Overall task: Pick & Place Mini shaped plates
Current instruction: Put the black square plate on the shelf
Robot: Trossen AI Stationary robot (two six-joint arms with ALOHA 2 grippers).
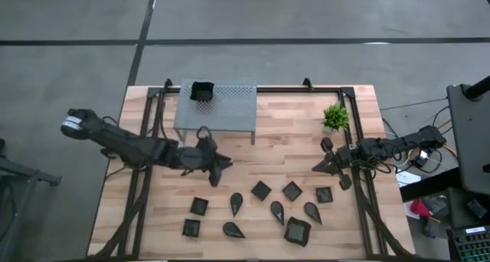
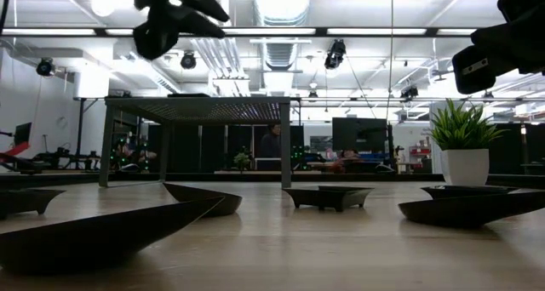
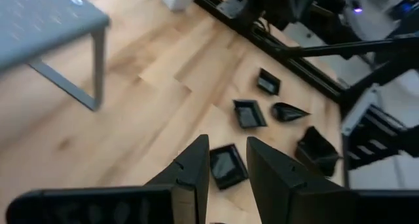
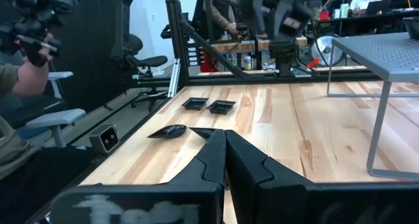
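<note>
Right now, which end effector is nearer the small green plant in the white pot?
Right. The right end effector sits just in front of the small green plant; the left end effector is across the table, near the grey perforated stand.

Small black mini shaped plates (image 1: pixel 261 190) are lying scattered across the near half of the wooden table, all apart from one another: square ones (image 1: pixel 199 206), teardrop ones (image 1: pixel 236 203) and a larger wavy-rimmed one (image 1: pixel 297 230). One more black dish (image 1: pixel 201 91) is sitting on the grey perforated stand (image 1: pixel 230 109).

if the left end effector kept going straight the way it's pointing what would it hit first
Probably the square black plate seen between the open fingers of the left end effector, which hangs above the table. Depth is unclear, so it might meet bare wood beside it.
</note>
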